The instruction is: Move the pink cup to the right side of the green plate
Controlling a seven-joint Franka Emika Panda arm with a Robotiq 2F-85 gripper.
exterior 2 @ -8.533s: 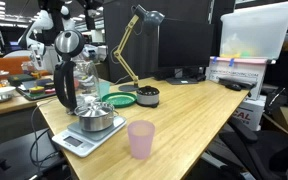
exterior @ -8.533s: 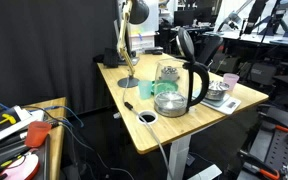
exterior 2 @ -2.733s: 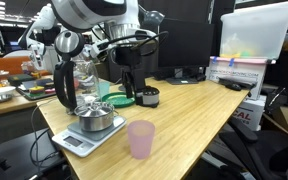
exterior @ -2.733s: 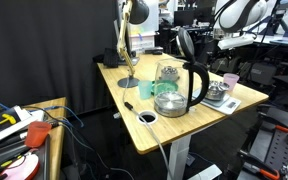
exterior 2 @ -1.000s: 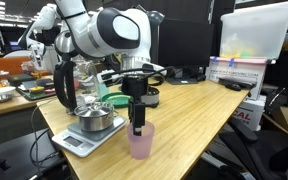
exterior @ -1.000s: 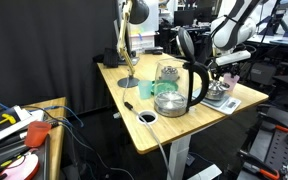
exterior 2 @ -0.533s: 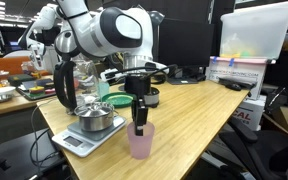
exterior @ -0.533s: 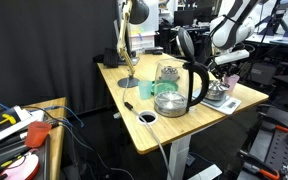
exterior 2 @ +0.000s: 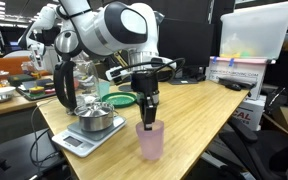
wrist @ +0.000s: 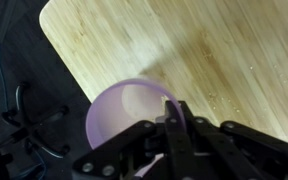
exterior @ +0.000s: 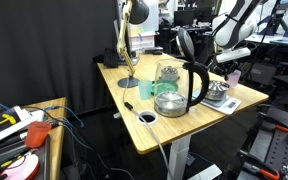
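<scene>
The pink cup (exterior 2: 150,143) is near the front edge of the wooden table (exterior 2: 199,105), to the right of the scale. My gripper (exterior 2: 148,121) reaches down from above and is shut on the cup's rim, one finger inside and one outside. The wrist view shows the pink cup (wrist: 124,115) under the closed fingers (wrist: 171,118), close to the table's edge. The green plate (exterior 2: 119,100) lies further back, beside the kettle. In an exterior view the pink cup (exterior: 232,78) is at my gripper (exterior: 230,70) at the table's far corner. Whether the cup touches the table I cannot tell.
A black-handled glass kettle (exterior 2: 69,72) and a metal bowl (exterior 2: 96,120) on a scale (exterior 2: 79,140) are left of the cup. A small black round object (exterior 2: 147,96), a desk lamp (exterior 2: 134,30) and a plastic storage bin (exterior 2: 254,35) are further back.
The jaws have shut on the cup's rim. The gripper has come down to the cup, and the cup has shifted a little to the right along the table's front edge.
</scene>
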